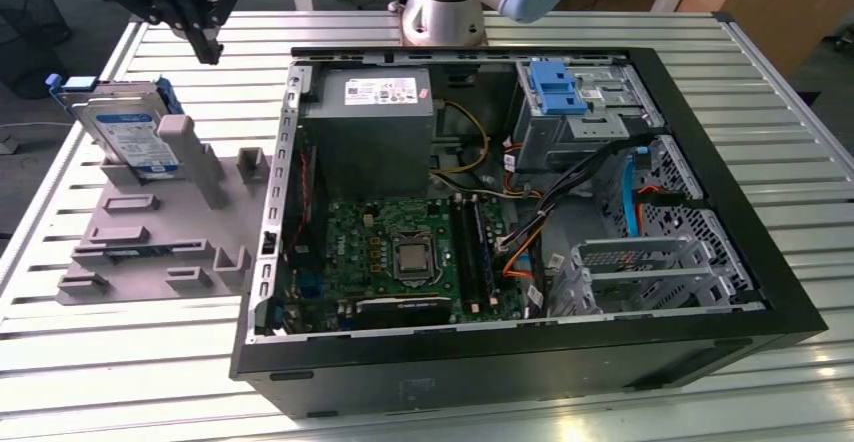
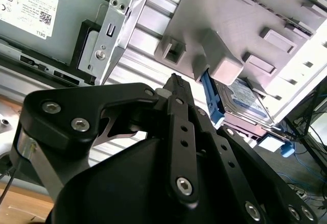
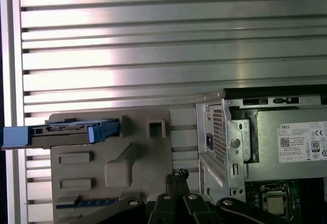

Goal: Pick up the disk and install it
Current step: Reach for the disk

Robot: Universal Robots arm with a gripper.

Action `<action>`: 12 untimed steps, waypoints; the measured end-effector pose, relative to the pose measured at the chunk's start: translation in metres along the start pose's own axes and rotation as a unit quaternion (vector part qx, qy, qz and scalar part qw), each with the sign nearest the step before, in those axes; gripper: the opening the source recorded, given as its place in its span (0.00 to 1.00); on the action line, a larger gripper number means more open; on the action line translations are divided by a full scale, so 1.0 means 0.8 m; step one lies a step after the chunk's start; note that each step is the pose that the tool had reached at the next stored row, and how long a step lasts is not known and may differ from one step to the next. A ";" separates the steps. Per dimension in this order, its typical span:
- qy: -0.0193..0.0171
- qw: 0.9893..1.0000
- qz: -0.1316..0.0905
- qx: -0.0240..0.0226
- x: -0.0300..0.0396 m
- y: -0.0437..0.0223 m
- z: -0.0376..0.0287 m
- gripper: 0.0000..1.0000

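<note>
Disk (image 1: 127,132) stands on edge in a grey stand (image 1: 160,247) on the bench (image 1: 120,362), at the exterior view's left, beside the open case (image 1: 534,362). The claw (image 1: 207,54) hangs over the bench beyond the stand, apart from the disk, closed on nothing. I judge the pick-up to be the step in hand and not yet made. A blue bracket (image 1: 554,87) sits in the case's far corner with no drive in it. The disk bears a white-and-blue label, and the power supply (image 1: 371,132) a white sticker (image 1: 380,92). I cannot make out the small print on either.

In the second wrist view the claw (image 2: 176,81) has its tips together, aimed toward the stand (image 2: 245,25). The disk (image 2: 240,99) shows past a post of the stand, its blue frame along one edge. The sticker (image 2: 28,7) carries printed lines, a square code and a badge.

In the first wrist view the disk (image 3: 66,132) is seen edge-on, with its blue frame jutting past the stand (image 3: 117,168). The claw (image 3: 178,175) is between the stand and the case (image 3: 219,132), clear of the disk. The sticker (image 3: 301,142) shows rows of marks and a code.
</note>
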State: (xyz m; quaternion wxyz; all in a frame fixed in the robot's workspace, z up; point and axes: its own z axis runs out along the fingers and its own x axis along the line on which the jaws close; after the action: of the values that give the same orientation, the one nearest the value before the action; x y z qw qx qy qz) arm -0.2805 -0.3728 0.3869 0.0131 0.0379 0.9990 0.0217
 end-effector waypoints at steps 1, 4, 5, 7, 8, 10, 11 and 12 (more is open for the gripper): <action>0.000 1.000 0.000 0.000 0.0008 -0.0001 0.0001 0.11; 0.000 1.000 0.000 0.000 0.0031 -0.0003 0.0004 0.11; 0.000 1.000 0.000 0.000 0.0039 -0.0003 0.0005 0.11; 0.000 1.000 0.000 0.000 0.0057 -0.0005 0.0008 0.11; 0.000 1.000 0.000 0.000 0.0064 -0.0005 0.0009 0.11; 0.000 1.000 0.000 0.000 0.0077 -0.0006 0.0010 0.11; 0.000 1.000 0.000 0.000 0.0084 -0.0007 0.0011 0.11; 0.000 1.000 0.000 0.000 0.0091 -0.0007 0.0012 0.11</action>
State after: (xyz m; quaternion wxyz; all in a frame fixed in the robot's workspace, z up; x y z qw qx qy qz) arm -0.2878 -0.3728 0.3857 0.0131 0.0379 0.9990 0.0217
